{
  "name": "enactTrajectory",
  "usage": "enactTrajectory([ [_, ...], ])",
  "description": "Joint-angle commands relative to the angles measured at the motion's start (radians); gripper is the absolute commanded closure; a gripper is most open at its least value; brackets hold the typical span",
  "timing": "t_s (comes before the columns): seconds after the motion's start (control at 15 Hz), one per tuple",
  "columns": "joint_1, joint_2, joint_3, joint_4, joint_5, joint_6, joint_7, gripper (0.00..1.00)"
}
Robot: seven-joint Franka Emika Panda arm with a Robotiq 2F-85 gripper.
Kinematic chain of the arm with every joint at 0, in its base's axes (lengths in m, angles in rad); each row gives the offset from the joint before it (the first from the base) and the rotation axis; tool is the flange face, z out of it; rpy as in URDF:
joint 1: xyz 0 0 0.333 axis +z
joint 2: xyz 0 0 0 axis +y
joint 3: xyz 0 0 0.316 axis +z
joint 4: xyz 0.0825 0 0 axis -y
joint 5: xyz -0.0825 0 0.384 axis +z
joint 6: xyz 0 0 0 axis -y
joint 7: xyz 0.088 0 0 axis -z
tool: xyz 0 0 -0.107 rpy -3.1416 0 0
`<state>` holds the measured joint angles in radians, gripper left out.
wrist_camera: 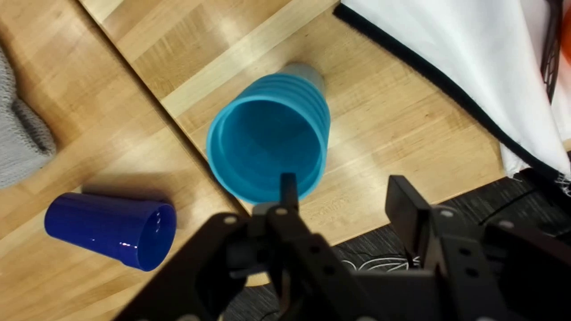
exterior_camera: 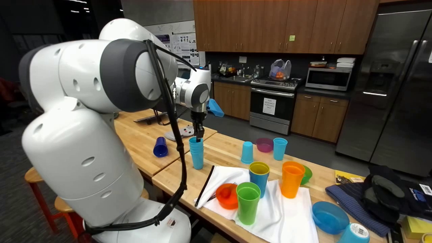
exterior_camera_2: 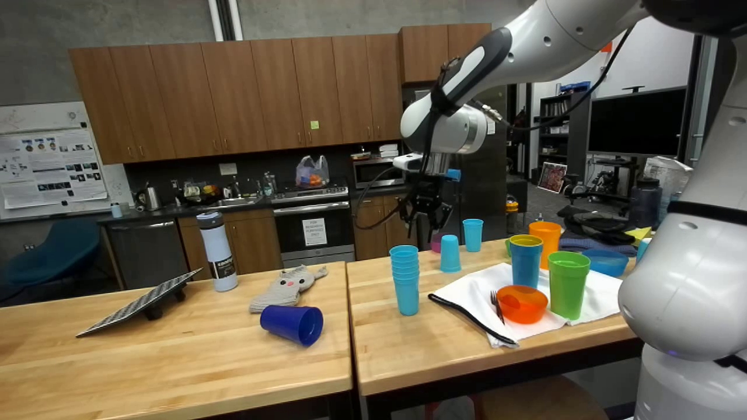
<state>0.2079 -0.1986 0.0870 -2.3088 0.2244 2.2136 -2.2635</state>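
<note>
Releasing seems the current step: the hand (wrist_camera: 342,191) hangs spread and empty by the light-blue cup stack (wrist_camera: 270,138), near the seam edge of the tabletop (wrist_camera: 379,138); gripping would call for straddling the stack's rim.

Both exterior views, set well back, look past the cup stack (exterior_camera_2: 406,284) toward the cabinets (exterior_camera_2: 233,93) beyond it; the wrist view looks down from close above it; all share it and the dark-blue cup (wrist_camera: 100,228) near it

A black cable (exterior_camera: 180,147) runs along the white, grey-banded arm (exterior_camera: 86,141).
</note>
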Motion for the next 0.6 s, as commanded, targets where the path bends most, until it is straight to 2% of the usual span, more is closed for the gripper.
enactTrajectory([
  [0.0,-0.026,-0.039,-0.008,-0.031,-0.033,0.036,0.042,0.16],
  [0.13,-0.044,-0.059,-0.015,-0.047,-0.067,0.067,0.065,0.02],
  [0.53,-0.090,-0.107,-0.053,-0.087,-0.138,0.135,0.145,0.00],
])
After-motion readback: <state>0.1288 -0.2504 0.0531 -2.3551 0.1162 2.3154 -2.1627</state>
